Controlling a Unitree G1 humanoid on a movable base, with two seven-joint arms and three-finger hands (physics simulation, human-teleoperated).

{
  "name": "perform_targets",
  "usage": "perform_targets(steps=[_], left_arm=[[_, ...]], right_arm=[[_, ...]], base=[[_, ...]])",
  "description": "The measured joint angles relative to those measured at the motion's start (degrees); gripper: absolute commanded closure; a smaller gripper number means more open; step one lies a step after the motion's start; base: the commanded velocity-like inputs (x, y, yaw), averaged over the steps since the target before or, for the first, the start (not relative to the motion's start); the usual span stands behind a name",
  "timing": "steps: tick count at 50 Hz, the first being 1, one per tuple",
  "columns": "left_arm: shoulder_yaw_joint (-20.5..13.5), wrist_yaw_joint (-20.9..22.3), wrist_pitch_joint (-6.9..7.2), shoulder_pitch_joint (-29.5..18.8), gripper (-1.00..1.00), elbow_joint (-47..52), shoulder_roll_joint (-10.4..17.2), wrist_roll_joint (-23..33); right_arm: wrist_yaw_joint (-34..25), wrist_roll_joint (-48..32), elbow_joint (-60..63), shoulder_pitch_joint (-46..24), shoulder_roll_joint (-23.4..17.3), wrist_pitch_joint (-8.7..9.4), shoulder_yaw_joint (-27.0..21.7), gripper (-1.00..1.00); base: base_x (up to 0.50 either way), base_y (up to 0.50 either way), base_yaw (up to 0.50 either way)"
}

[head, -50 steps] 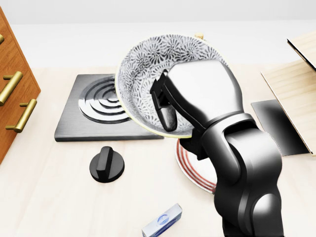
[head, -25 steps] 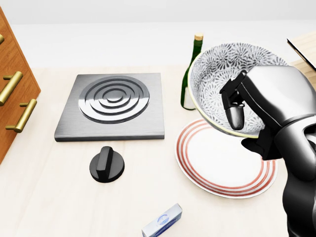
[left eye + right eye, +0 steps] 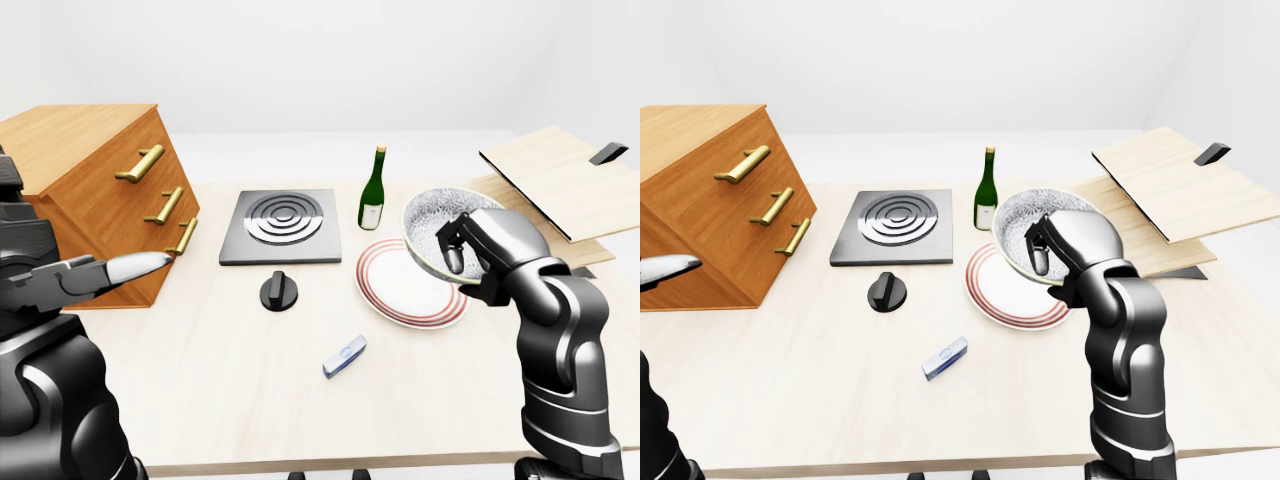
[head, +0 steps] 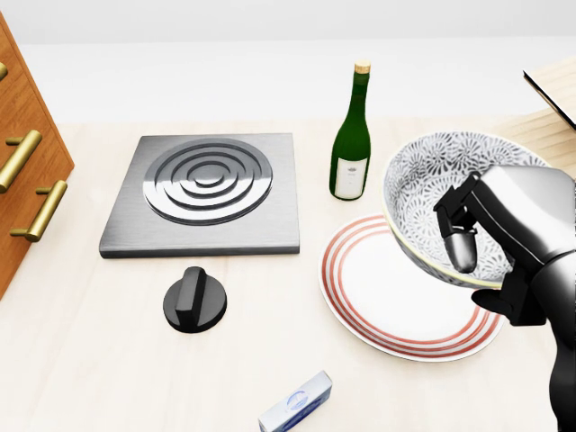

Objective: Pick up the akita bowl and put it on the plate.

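Right hand (image 4: 508, 229) grips the rim of the tilted akita bowl (image 4: 423, 189) above the plate (image 4: 369, 297) edge, apart from the bottle (image 4: 351, 135).

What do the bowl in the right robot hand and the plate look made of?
The akita bowl looks like glazed ceramic: glossy, grey-white floral print, pale rim. The plate looks likewise ceramic: smooth white, red rings at its edge. Renders, so uncertain.
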State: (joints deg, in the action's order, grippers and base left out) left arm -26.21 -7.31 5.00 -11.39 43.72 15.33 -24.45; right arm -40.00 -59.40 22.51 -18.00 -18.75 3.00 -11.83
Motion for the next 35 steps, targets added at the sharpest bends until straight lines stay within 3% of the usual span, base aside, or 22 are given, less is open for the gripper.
perform_targets(steps=[17, 27, 35], left_arm=[[0.05, -0.72, 0.0, -0.26, -1.0, -0.31, -0.23, 0.95], [0.79, -0.64, 0.0, 0.26, -1.0, -1.06, -0.71, 2.13], [0.91, -0.54, 0.0, 0.27, -1.0, -0.94, -0.98, 2.55]], right_arm=[[0.49, -1.7, -3.66, 4.83, 2.38, -3.49, 1.03, 1.0], [4.66, -3.34, -8.9, 4.37, 3.51, -4.26, 2.96, 1.0], [7.24, -3.99, -12.19, 2.95, 4.04, -3.81, 4.32, 1.0]], base=[[0.0, 0.0, 0.0], [0.0, 0.0, 0.0], [0.0, 0.0, 0.0]])
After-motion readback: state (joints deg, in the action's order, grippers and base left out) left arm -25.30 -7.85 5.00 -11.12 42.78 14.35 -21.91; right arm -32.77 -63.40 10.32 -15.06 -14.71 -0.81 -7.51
